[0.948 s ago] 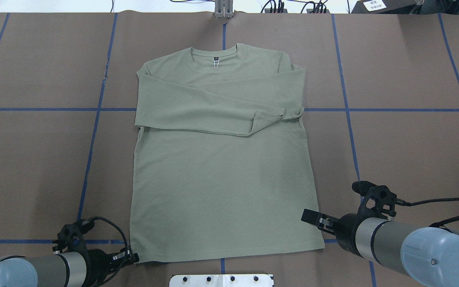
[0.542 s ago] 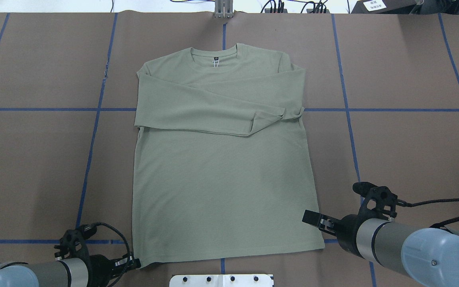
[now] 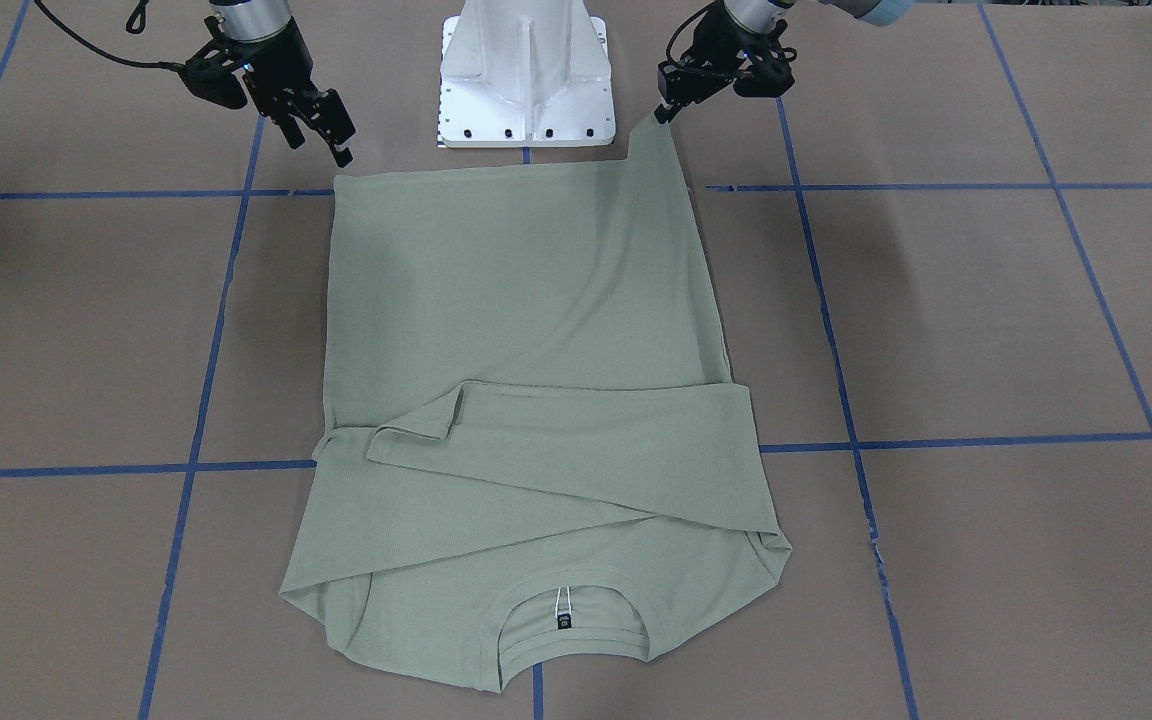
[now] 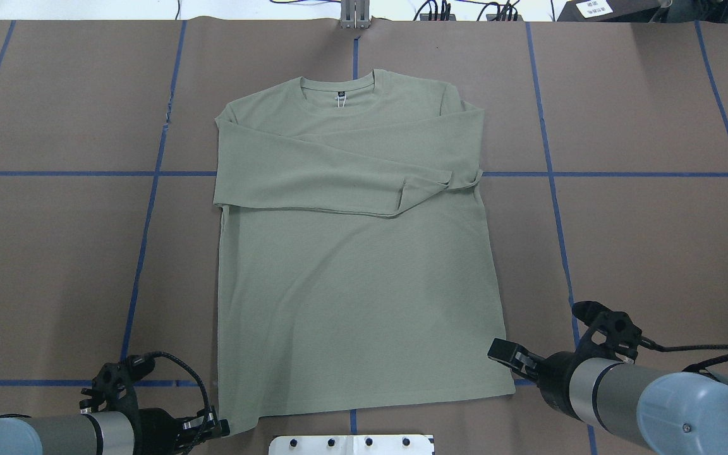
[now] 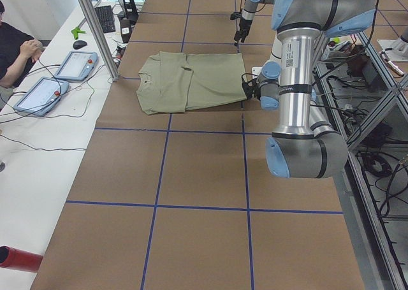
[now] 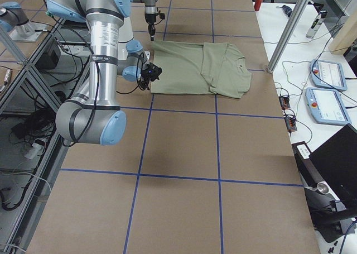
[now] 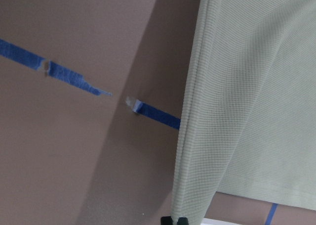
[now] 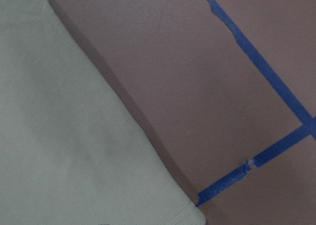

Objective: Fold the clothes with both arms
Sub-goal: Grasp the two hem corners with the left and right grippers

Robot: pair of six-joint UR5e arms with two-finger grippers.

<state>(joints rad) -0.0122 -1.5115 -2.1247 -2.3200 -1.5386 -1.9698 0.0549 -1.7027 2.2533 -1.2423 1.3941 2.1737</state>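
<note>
Progress: partly folded. Both sleeves (image 4: 332,170) are lying crossed over the chest of the shirt (image 4: 357,284). The hem-to-collar fold is not yet made. The shirt is resting flat mid-desk (image 4: 655,253), with its neckline (image 4: 339,81) on the far side.

My left end effector (image 3: 663,108) is clenching one near hem corner and holding it raised. My right end effector (image 3: 328,128) is hanging just beside the other corner, apparently released and gripping nothing.

Fabric: pale sage, fine-ribbed, creasing diagonally from the lifted corner.

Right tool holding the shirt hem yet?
No, the right tool hangs clear of the shirt, whose corner below it lies flat on the table.
</note>
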